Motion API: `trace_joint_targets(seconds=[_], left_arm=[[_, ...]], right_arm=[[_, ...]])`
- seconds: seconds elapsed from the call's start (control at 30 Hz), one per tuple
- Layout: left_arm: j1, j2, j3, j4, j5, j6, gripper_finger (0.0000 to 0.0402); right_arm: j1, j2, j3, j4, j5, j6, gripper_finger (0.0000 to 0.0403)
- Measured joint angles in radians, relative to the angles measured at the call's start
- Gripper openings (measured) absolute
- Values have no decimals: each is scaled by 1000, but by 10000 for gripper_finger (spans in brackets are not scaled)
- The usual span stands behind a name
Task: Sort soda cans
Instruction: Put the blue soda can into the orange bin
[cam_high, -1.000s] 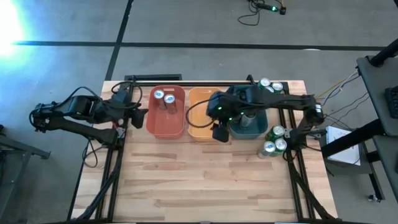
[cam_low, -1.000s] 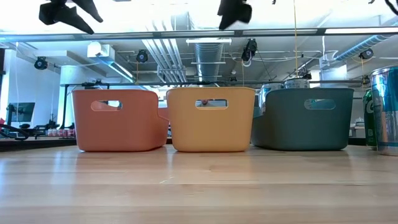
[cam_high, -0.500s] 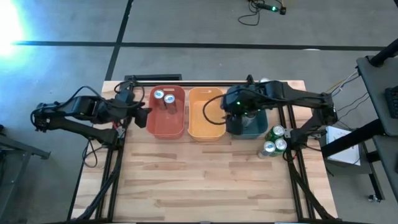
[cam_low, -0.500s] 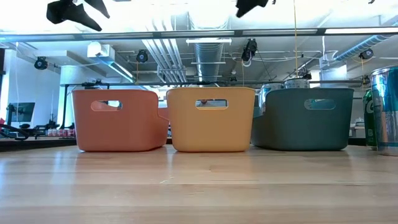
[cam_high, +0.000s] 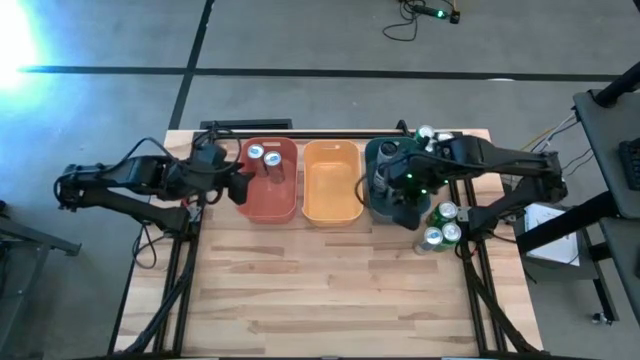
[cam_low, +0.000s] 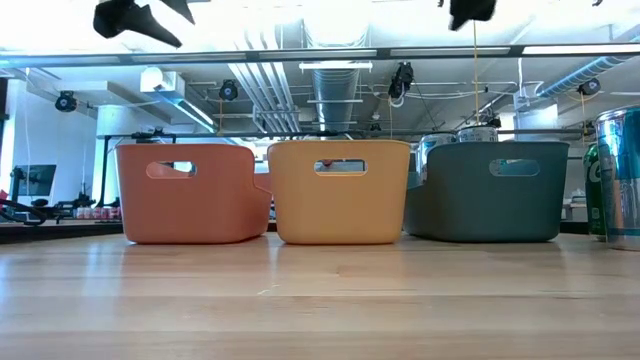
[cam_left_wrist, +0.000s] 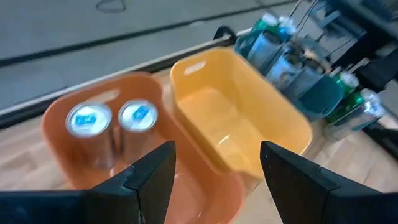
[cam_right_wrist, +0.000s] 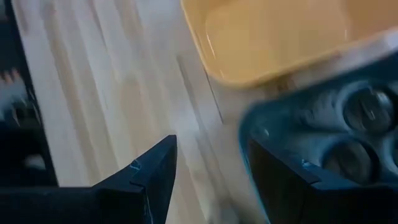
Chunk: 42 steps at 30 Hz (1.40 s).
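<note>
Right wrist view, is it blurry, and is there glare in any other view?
Right wrist view: smeared with motion blur; the orange bin and teal bin have soft edges. Left wrist view: milder blur on the cans in the red bin. High view: strong white glare at the upper left corner. Low view: bright ceiling lights, otherwise sharp.

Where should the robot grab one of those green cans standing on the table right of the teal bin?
Probably from straight above: a green can stands upright, silver top showing, so the open right gripper could straddle its round wall. Its neighbours crowd it, so coming in sideways looks awkward.
</note>
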Motion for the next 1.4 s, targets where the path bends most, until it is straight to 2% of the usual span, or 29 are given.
trace_joint_targets(seconds=[0.1, 0.2, 0.33, 0.43, 0.63, 0.87, 1.1, 1.4], left_arm=[[0, 15, 0, 62, -40, 21, 219], [0, 29, 0, 116, -76, 35, 219], [1, 53, 0, 176, -90, 55, 219], [1, 75, 0, 191, -98, 55, 219], [1, 120, 0, 194, -101, 46, 219], [1, 146, 0, 201, -101, 35, 219], [1, 144, 0, 200, -102, 64, 219], [1, 144, 0, 200, -104, 103, 219]], right_arm=[[0, -38, -38, -54, 3, -68, 191], [0, -87, -82, -62, 1, -39, 191], [1, -150, -141, -82, -75, -40, 187], [6, -177, -195, -112, -73, -34, 190], [69, -183, -273, -129, -82, -44, 242], [234, -173, -347, -143, -71, -24, 321], [389, -174, -438, -141, 11, 88, 338], [391, -180, -497, -137, 37, 189, 368]])
